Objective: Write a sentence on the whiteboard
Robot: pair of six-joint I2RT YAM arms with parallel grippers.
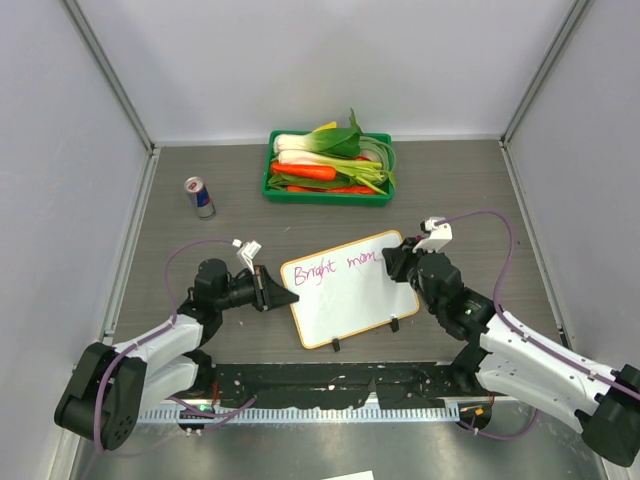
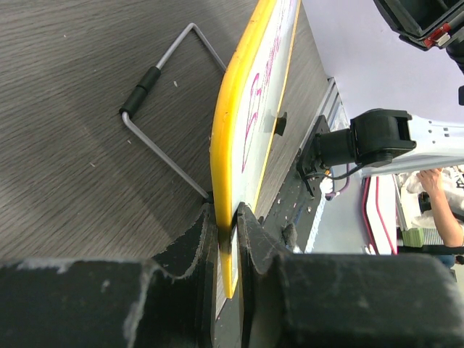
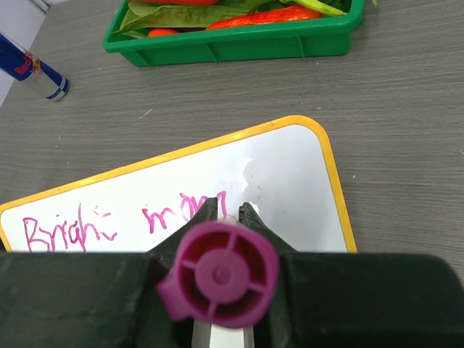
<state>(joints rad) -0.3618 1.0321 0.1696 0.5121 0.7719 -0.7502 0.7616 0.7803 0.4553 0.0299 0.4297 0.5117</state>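
With the left jaws pinching the left edge of the whiteboard (image 1: 350, 305), which sits at the middle of the bench (image 1: 450, 190), and the right jaws pinching the purple marker (image 3: 217, 272) just right of the unfinished sentence (image 1: 312, 272), form each next letter rightward under light, even pressure.

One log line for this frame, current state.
left jaws shut on whiteboard edge | right jaws shut on purple marker over board | sentence unfinished

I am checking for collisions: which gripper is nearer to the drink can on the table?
Left. The left gripper clamps the whiteboard's left edge, just on the robot's side of the can. The right gripper holds a marker over the board's right part, much farther away.
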